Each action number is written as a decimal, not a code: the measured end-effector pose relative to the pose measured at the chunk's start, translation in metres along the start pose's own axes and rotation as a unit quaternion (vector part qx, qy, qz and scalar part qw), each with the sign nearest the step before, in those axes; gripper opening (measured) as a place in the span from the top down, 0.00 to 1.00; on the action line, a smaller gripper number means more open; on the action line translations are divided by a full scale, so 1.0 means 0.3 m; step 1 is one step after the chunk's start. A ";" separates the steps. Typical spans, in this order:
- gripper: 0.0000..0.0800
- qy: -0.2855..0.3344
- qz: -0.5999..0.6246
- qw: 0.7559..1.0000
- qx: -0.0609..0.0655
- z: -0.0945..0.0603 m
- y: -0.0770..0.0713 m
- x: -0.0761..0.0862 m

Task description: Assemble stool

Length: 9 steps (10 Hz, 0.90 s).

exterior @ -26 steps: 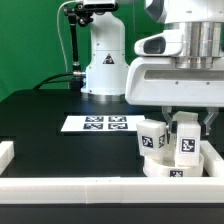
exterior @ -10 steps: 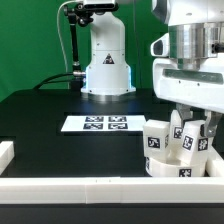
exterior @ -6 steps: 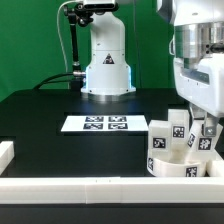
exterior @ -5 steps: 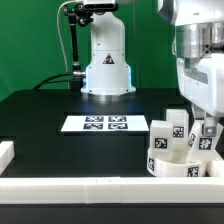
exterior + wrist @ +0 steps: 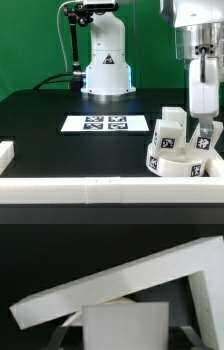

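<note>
Gripping a tagged white leg (image 5: 204, 141), the hand (image 5: 205, 133) stands over the ring-shaped seat (image 5: 180, 165) carrying two other blocky legs (image 5: 167, 138).

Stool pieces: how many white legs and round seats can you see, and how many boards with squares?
Legs: 3, standing on the seat, first leg, second leg, third leg
Round seat: 1
Marker board: 1
Total: 5
</note>
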<state>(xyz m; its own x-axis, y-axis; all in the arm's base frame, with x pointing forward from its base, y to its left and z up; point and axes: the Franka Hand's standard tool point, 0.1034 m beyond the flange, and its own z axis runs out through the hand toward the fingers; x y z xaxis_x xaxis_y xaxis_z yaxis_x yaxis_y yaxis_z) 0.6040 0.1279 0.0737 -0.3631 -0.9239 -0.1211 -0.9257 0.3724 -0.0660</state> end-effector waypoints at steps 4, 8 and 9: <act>0.57 -0.018 0.041 0.999 -0.006 0.005 0.011 -0.015; 0.23 -0.024 0.020 1.000 -0.005 -0.022 0.005 -0.033; 0.19 -0.032 0.019 0.999 0.000 -0.061 -0.007 -0.054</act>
<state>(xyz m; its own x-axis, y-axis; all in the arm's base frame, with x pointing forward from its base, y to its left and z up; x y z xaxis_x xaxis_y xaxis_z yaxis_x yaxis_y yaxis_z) 0.6098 0.1404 0.0940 -0.3908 -0.9015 -0.1860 -0.9111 0.4076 -0.0608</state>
